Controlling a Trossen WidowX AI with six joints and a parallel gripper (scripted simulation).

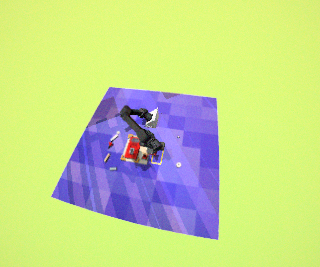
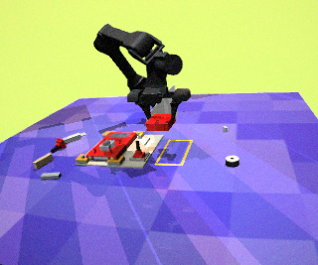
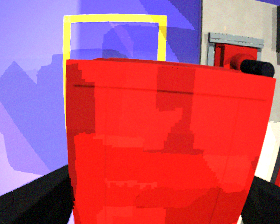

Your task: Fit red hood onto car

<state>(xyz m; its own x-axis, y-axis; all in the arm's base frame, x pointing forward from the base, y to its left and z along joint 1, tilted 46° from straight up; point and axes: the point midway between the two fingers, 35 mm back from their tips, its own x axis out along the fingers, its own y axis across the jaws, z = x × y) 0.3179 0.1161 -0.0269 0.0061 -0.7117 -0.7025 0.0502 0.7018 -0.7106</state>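
The red hood (image 2: 160, 123) (image 3: 165, 125) is held in the air between the fingers of my gripper (image 2: 161, 117) (image 3: 160, 180), beside the jig and near the yellow outline. In the wrist view it fills the lower middle; its corner holes are not visible. In the top view the arm covers most of it. The red car chassis (image 1: 134, 153) (image 2: 123, 140) sits in a jig with orange corners, left of the gripper in the exterior view. The grey engine block (image 2: 107, 144) stands on its deck. The pegs are too small to make out.
A yellow outline (image 1: 156, 164) (image 2: 187, 153) (image 3: 115, 18) is right of the jig's pale board (image 2: 152, 155). A red piece with a black post (image 2: 138, 152) (image 3: 235, 57) stands on that board. A tan block (image 2: 43, 161) and grey piece (image 2: 51, 176) lie left, a black wheel (image 2: 232, 162) right.
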